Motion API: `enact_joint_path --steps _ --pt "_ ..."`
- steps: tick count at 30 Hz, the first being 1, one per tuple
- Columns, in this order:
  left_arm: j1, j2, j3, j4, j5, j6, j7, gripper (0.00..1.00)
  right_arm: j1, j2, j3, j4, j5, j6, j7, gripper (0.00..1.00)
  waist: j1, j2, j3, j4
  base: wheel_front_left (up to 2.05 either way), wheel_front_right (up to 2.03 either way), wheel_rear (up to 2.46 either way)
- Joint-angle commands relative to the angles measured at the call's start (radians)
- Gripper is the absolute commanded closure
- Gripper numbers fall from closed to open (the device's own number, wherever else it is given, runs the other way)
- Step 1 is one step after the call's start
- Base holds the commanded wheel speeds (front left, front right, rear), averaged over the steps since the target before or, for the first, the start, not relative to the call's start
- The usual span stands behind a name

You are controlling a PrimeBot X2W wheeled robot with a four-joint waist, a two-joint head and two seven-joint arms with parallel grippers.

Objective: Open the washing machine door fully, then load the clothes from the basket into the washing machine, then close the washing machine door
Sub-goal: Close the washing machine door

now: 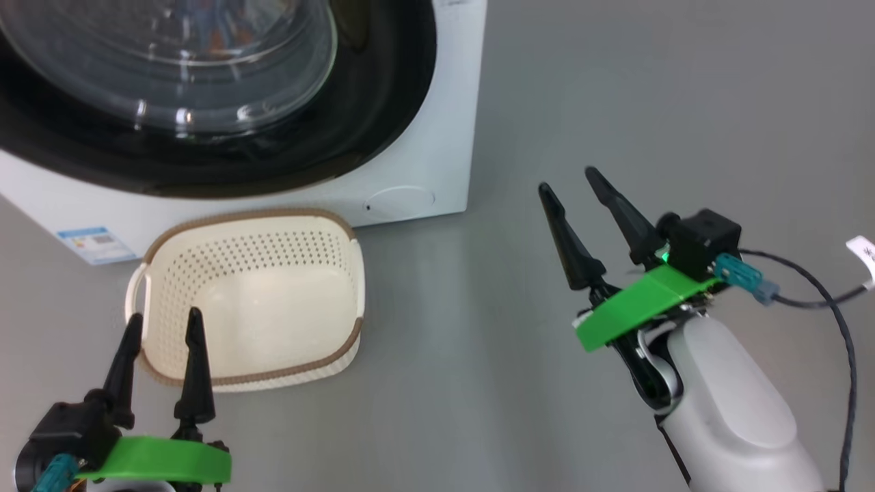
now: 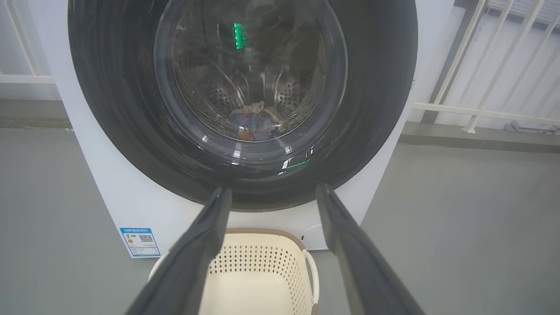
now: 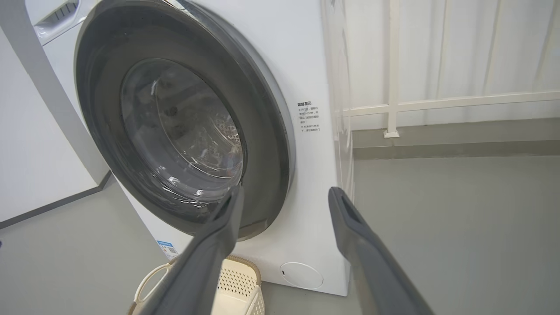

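The door [image 1: 205, 89] is seen lying flush against the front of the washer [image 1: 424, 171], and the clothes [image 2: 253, 120] are seen through its glass as a small blue, orange and cream heap low in the drum. The basket [image 1: 273, 266] stands on the floor just before the washer, below the door, with nothing in it. The left gripper [image 1: 165, 314] is held over the basket's near rim with its jaws spread and nothing between them. Its fingers are aimed straight at the door's lower edge, so the door lies dead ahead and above. The right gripper [image 1: 566, 178] is held off the washer's right side, well apart from it, jaws likewise spread and bare. From there the door lies ahead and to the left, and its face is met at a slant. Being round, the door offers no long axis (only an upright face and a rim). The task is judged all but done, though whether the latch has caught cannot be told. If a last push is needed, the right arm is judged nearer the door's right edge, and the left is squarer to its face.
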State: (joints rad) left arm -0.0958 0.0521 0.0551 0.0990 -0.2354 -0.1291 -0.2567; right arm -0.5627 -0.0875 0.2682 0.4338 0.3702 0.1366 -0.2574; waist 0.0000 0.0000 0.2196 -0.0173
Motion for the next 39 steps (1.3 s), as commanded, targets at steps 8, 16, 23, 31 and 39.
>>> enact_joint_path --steps 8,16,23,31,39 --pt "0.035 0.014 0.041 -0.014 0.023 -0.002 -0.005 0.00 0.107 -0.010 -0.009 -0.076 -0.012 -0.006 -0.004 0.00 0.0000 0.0000 -0.069 -0.045 0.00 0.00 0.00" --pt "0.092 0.015 0.059 -0.010 0.055 -0.002 -0.005 0.00 0.200 -0.021 -0.061 -0.125 -0.055 -0.006 -0.004 0.00 0.0000 0.0000 -0.112 -0.055 0.00 0.00 0.00" --pt "0.131 0.006 0.090 -0.011 0.069 -0.001 -0.005 0.00 0.302 -0.032 -0.093 -0.162 -0.078 -0.006 -0.004 0.00 0.0000 0.0000 -0.154 -0.043 0.00 0.00 0.00" --pt "0.149 -0.001 0.124 -0.020 0.077 0.016 -0.005 0.00 0.393 -0.016 -0.165 -0.219 -0.091 -0.006 -0.004 0.00 0.0000 0.0000 -0.159 -0.031 0.00 0.00 0.00" --pt "0.150 -0.002 0.126 -0.018 0.071 0.032 -0.005 0.00 0.425 -0.006 -0.188 -0.230 -0.108 -0.006 -0.004 0.00 0.0000 0.0000 -0.162 -0.025 0.00 0.00 0.00"
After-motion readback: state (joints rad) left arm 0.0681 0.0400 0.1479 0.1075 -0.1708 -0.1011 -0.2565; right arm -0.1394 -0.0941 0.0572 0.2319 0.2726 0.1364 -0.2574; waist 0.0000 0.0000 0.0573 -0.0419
